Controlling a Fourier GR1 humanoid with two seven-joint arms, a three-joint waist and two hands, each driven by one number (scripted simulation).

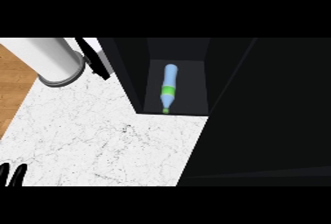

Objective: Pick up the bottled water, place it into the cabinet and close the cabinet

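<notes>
Head view: the bottled water (168, 87) lies on its side inside the black cabinet (220, 78), on the floor of its open compartment. Its pale blue body points away and its green cap points toward the front edge, just short of the white marble desk (97, 140). The bottle touches neither side wall. Only the black fingers of the left hand (13, 174) show, at the lower left corner. They are straight, pointing up and holding nothing, well apart from the bottle and diagonally across the desk from it. A white cylinder (55, 59) with a grey rim stands at the upper left. A broad dark panel (271, 109) fills the right side.
</notes>
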